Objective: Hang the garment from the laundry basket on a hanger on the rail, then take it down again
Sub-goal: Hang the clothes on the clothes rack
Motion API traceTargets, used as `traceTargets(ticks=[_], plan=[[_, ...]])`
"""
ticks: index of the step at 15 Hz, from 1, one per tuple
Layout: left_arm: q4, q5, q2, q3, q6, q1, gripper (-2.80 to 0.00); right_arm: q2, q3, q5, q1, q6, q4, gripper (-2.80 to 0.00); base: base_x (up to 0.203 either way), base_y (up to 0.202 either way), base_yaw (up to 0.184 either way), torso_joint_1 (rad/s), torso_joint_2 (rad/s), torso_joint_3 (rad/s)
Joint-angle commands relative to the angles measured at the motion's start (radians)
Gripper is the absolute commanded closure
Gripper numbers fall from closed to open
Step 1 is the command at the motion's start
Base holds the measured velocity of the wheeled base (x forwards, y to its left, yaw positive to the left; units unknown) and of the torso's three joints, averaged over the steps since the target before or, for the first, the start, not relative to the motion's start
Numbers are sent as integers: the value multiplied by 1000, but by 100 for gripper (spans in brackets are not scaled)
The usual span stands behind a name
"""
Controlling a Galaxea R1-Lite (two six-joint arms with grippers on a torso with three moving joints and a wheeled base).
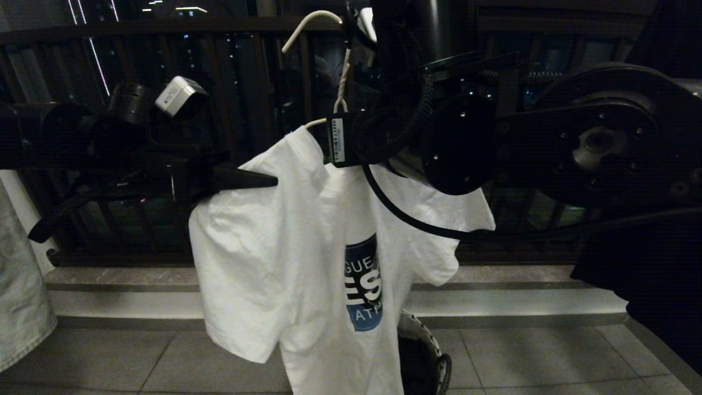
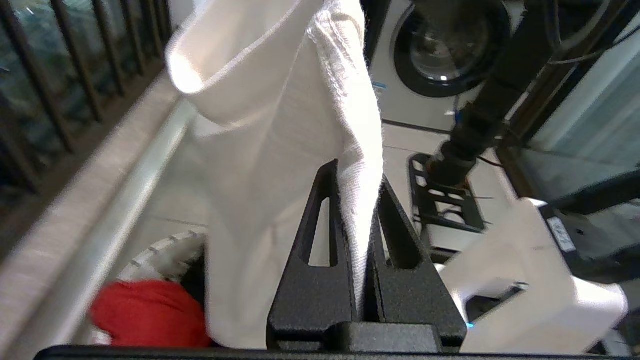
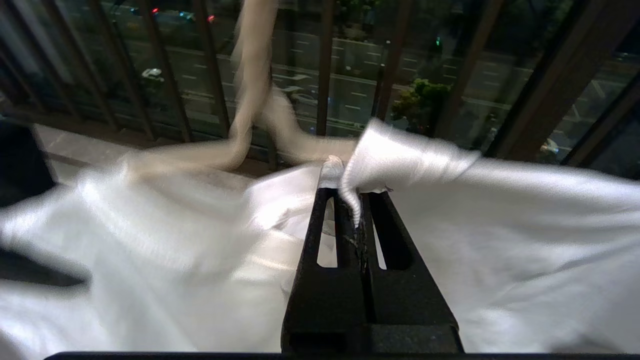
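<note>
L jaws clamp garment (image 2: 280, 130) sleeve | R jaws pinch its collar at hanger (image 1: 307, 27) | left wrist only: red cloth (image 2: 150, 312) in laundry basket (image 1: 425, 337) | my right arm blocks head view.

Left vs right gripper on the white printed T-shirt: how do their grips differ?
The left gripper reaches in level from the robot's left and pinches the white printed T-shirt at its shoulder seam. The right gripper pinches cloth up by the neck of the thin white wire hanger. The left gripper's fingers show plainly in the head view; the right gripper's are hidden there behind its own arm. Both are shut on fabric, neither on the wire.
</note>
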Motion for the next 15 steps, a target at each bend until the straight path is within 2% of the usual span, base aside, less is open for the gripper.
traceTargets(ticks=[1,2,4,5,7,9,10,12,13,15], plan=[[6,14,40,-126,-47,-9,0,-14,6,-4,-13,-1,3,0,0,0,0,0,0,0],[7,83,48,-183,-110,-15,0,-20,4,-4,-20,-2,3,0,0,0,0,0,0,0],[-4,303,66,-247,-196,-48,0,-26,4,-4,-27,-28,1,0,0,0,0,0,0,0],[-45,342,76,-248,-219,-63,0,-26,1,-4,-28,-32,0,0,0,0,0,0,0,0],[-128,343,74,-175,-232,-66,0,-25,1,-4,-33,-49,-13,0,0,0,0,0,0,0],[-276,344,66,-59,-267,-67,0,-16,1,-4,-41,-79,-43,0,0,0,0,0,0,0],[-396,344,62,8,-313,-71,0,-9,0,-3,-50,-87,-46,0,0,0,0,0,0,0],[-703,356,61,128,-440,-80,0,4,1,-3,-54,-88,-58,0,0,0,0,0,0,0],[-876,375,63,181,-536,-88,0,9,1,-2,-56,-88,-59,0,0,0,0,0,0,0],[-1201,405,74,253,-776,-105,0,11,4,-1,-56,-88,-59,0,0,0,0,0,0,0]])
